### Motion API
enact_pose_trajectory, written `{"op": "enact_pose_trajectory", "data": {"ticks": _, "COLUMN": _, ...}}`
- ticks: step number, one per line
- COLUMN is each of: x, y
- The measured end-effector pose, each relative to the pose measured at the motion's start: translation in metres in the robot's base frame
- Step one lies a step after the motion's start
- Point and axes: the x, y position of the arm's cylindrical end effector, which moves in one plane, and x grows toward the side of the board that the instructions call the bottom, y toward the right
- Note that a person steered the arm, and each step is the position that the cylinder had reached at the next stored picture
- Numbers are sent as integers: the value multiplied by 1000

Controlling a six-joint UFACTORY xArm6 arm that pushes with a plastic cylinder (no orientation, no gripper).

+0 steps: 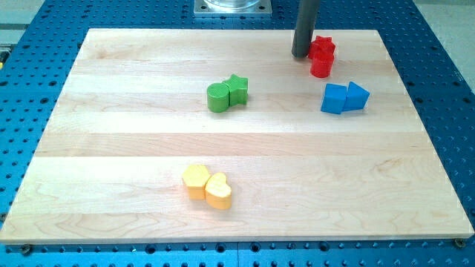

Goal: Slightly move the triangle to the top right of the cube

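A blue cube [334, 98] sits at the board's right, with a blue triangle [357, 96] touching its right side. My tip [300, 55] stands near the view's top, just left of two red blocks: a red star [323, 47] and a red cylinder [321, 67]. The tip is above and left of the blue cube, about a block's width apart from it.
A green cylinder [219, 98] and a green star [237, 89] touch each other at centre. A yellow hexagon [195, 180] and a yellow heart [218, 190] sit together near the view's bottom. The wooden board [111, 148] lies on a blue perforated table.
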Motion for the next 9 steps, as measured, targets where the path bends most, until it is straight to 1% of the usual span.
{"op": "enact_pose_trajectory", "data": {"ticks": 1, "x": 16, "y": -19}}
{"op": "enact_pose_trajectory", "data": {"ticks": 2, "x": 53, "y": -26}}
{"op": "enact_pose_trajectory", "data": {"ticks": 4, "x": 60, "y": -14}}
{"op": "enact_pose_trajectory", "data": {"ticks": 5, "x": 111, "y": -14}}
{"op": "enact_pose_trajectory", "data": {"ticks": 6, "x": 152, "y": -14}}
{"op": "enact_pose_trajectory", "data": {"ticks": 7, "x": 195, "y": -1}}
{"op": "enact_pose_trajectory", "data": {"ticks": 8, "x": 187, "y": 63}}
{"op": "enact_pose_trajectory", "data": {"ticks": 9, "x": 149, "y": 86}}
